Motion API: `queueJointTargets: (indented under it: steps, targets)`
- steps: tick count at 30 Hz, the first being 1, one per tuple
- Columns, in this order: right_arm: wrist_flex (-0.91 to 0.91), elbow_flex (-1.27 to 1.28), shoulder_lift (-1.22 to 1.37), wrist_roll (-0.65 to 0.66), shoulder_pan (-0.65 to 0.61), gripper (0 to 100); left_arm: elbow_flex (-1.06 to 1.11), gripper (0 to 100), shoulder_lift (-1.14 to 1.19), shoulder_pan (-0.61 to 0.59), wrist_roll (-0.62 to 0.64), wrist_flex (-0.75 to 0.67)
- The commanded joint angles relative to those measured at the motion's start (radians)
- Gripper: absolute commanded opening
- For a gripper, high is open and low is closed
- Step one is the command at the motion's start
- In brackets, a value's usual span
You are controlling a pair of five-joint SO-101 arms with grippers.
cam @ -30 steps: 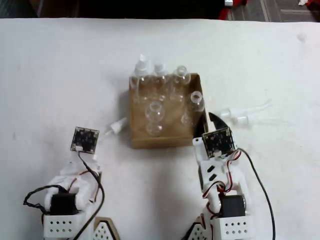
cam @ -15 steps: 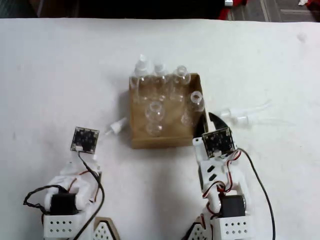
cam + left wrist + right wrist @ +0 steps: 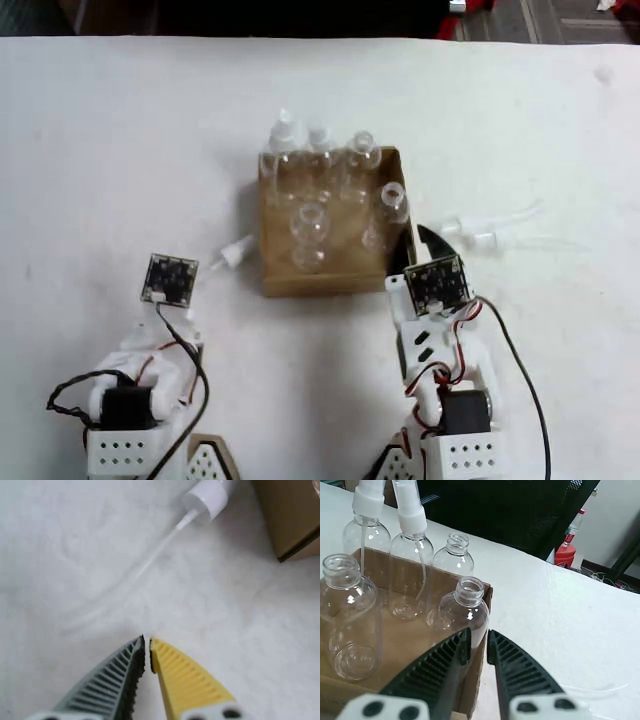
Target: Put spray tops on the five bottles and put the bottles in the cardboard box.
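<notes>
The cardboard box (image 3: 273, 275) sits mid-table with the bottles standing in it. Two capped bottles (image 3: 285, 150) (image 3: 320, 150) stand at its back left, and three uncapped bottles (image 3: 362, 150) (image 3: 392, 205) (image 3: 310, 235) stand beside and in front of them. One loose spray top (image 3: 232, 252) lies left of the box. My left gripper (image 3: 147, 642) is shut and empty, just short of that spray top's (image 3: 207, 497) tube. My right gripper (image 3: 477, 636) hovers at the box's near right corner with a narrow gap between its fingers, facing an uncapped bottle (image 3: 465, 610).
More spray tops (image 3: 470, 228) with long clear tubes lie on the white cloth right of the box. The box corner (image 3: 295, 515) is close to the left spray top. Bare cloth stretches to the far left and far right.
</notes>
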Motion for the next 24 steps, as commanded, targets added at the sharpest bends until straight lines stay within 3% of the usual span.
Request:
queueJointTargets:
  steps: [1, 24]
  targets:
    - [-0.021, 0.008, -0.005, 0.014, -0.004, 4.9, -0.005, 2, -0.018, 0.005, -0.006, 0.006]
    - [0.004, 0.008, -0.005, 0.014, -0.008, 4.9, -0.005, 2, -0.018, 0.012, -0.005, -0.025]
